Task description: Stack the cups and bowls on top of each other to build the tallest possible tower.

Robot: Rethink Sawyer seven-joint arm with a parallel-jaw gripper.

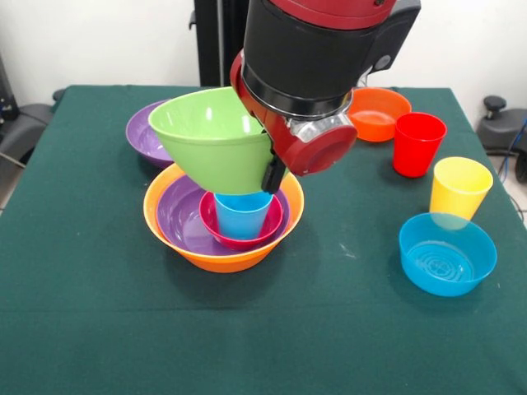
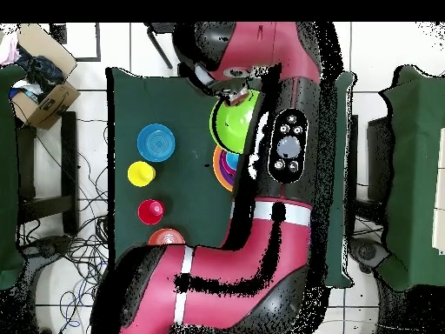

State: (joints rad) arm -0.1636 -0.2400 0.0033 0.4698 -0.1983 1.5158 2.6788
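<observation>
Spare purple bowl (image 1: 144, 136) far-left on bench, then end effector (image 1: 272, 174) clamped on lime green bowl's (image 1: 216, 140) rim, tilted, clear of blue cup (image 1: 243, 218) in the tower (image 1: 222, 222) — level it, centre over cup, lower slow before release.

1. Illumination: bright, even, from above; both views well exposed.
2. Shadows: soft and faint on the green tablecloth (image 1: 99, 271).
3. Glare: small highlights on the lime green bowl (image 1: 216, 140) and the arm's housing (image 1: 317, 49).
</observation>
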